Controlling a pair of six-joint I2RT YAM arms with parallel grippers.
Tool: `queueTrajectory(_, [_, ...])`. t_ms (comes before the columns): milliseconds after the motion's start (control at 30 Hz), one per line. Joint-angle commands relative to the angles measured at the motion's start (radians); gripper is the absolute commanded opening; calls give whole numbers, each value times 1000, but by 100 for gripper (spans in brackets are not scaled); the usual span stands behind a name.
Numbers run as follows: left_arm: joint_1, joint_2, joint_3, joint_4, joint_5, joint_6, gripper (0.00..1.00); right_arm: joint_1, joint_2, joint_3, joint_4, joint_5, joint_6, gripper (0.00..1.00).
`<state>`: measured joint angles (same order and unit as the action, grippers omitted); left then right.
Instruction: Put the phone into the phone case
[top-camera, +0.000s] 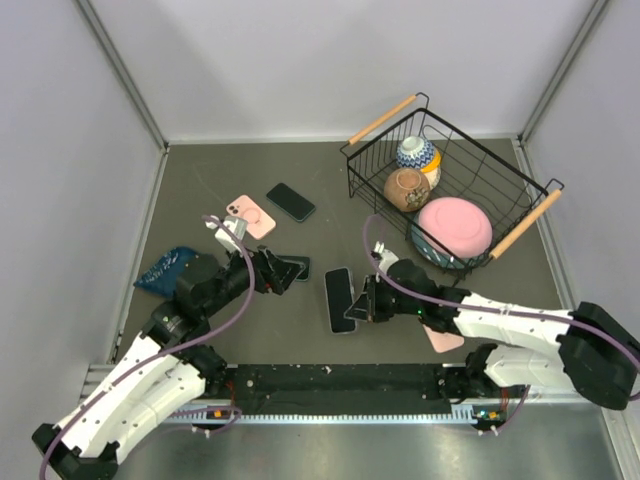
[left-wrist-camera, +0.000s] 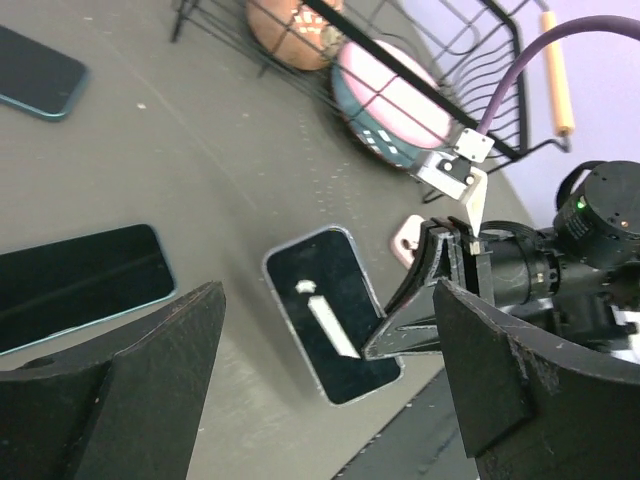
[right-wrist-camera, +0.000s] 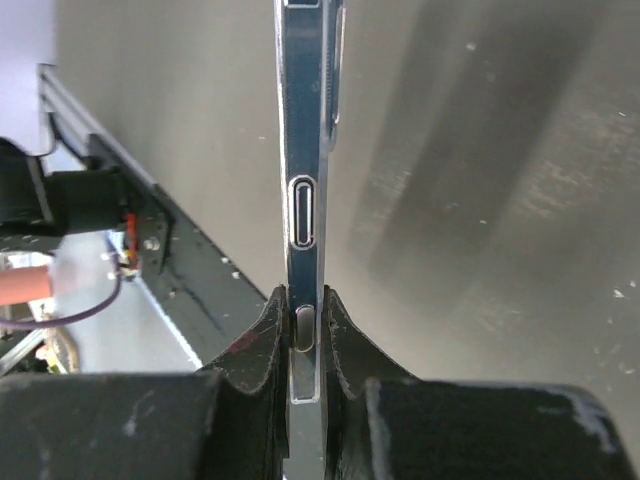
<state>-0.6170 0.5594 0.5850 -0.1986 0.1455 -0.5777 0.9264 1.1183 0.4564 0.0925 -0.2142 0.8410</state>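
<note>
A black phone (top-camera: 339, 297) with a silver rim is held up off the table between the grippers. My right gripper (top-camera: 359, 307) is shut on its right edge; the right wrist view shows the phone (right-wrist-camera: 303, 180) edge-on between the pads (right-wrist-camera: 262, 335). In the left wrist view the same phone (left-wrist-camera: 328, 312) sits between my wide-open left fingers (left-wrist-camera: 110, 400), with the right gripper (left-wrist-camera: 378, 345) pinching its lower corner. My left gripper (top-camera: 281, 271) hovers open and holds nothing. A pink phone case (top-camera: 251, 216) lies at the back left, apart from both grippers.
A second dark phone (top-camera: 297, 266) lies by the left gripper, a third (top-camera: 290, 201) next to the pink case. A pink flat object (top-camera: 446, 339) shows under the right arm. A blue pouch (top-camera: 165, 268) lies left. A wire basket (top-camera: 520, 215) with bowls stands back right.
</note>
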Motion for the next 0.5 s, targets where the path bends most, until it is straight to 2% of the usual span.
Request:
queueTrajectory(0, [2,-12,47,-127,-110,102,91,-12,70,103,-23,62,-19,0])
queueTrajectory(200, [3,-10,-16,-101,-136,88,91,-21,138,128,-60,82,3,0])
queueTrajectory(467, [2,-30,-70,-87,-207,87,90,-47,196,130,-79,88,6,8])
